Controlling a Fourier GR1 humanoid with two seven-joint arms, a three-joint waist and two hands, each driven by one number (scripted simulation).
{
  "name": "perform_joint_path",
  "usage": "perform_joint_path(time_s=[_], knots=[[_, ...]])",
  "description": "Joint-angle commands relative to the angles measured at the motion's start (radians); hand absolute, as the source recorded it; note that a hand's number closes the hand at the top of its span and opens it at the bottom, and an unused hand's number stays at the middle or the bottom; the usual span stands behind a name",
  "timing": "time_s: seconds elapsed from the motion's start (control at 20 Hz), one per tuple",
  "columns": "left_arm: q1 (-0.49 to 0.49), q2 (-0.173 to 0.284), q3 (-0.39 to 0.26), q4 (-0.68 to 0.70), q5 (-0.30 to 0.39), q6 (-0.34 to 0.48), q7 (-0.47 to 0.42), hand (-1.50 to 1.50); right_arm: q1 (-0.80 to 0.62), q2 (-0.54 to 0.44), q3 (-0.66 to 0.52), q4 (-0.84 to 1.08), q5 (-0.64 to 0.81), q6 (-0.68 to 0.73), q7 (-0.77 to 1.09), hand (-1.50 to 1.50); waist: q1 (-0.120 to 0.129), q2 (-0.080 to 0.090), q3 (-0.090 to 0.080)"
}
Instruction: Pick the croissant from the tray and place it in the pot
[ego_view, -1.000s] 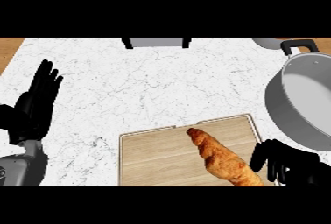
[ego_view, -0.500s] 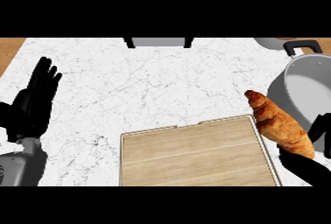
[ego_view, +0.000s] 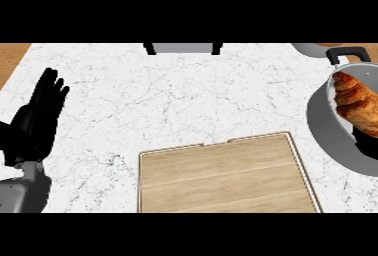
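White marble tabletop (ego_view: 184, 95) bears the bare wooden tray (ego_view: 221, 175); the golden flaky croissant (ego_view: 353, 100) hangs over the right-edge grey metal pot (ego_view: 332, 135), unreleased, right hand's (ego_view: 367, 135) fingers untellable, left hand (ego_view: 33, 120) resting spread.

The left hand (ego_view: 33, 120) is black, with long thin fingers and a glossy surface. Below it, the forearm (ego_view: 22, 192) is grey and smooth, with a rounded shape. A thin pale band sits between hand and forearm.
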Motion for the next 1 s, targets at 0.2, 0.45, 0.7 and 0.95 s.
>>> perform_joint_path(time_s=[0.2, 0.45, 0.7, 0.95], knots=[[-0.035, -0.017, -0.007, 0.049, -0.023, 0.004, -0.03, 0.0, -0.023, -0.131, -0.038, 0.312, 0.294, -0.112, -0.157, 1.5, 0.005, 0.005, 0.0], [0.002, -0.006, 0.02, -0.019, 0.002, -0.016, 0.006, 0.0, -0.179, -0.11, -0.029, 0.644, 0.326, -0.191, -0.266, 1.5, 0.011, 0.001, 0.0], [-0.067, -0.039, -0.014, 0.042, -0.039, 0.013, 0.01, 0.0, -0.255, -0.068, -0.087, 0.915, 0.202, -0.226, -0.417, 1.5, 0.012, 0.005, 0.001], [-0.062, -0.014, 0.027, 0.05, 0.005, -0.032, 0.0, 0.0, -0.344, -0.089, -0.156, 1.103, 0.069, -0.109, -0.518, -1.5, 0.016, 0.006, 0.001]])
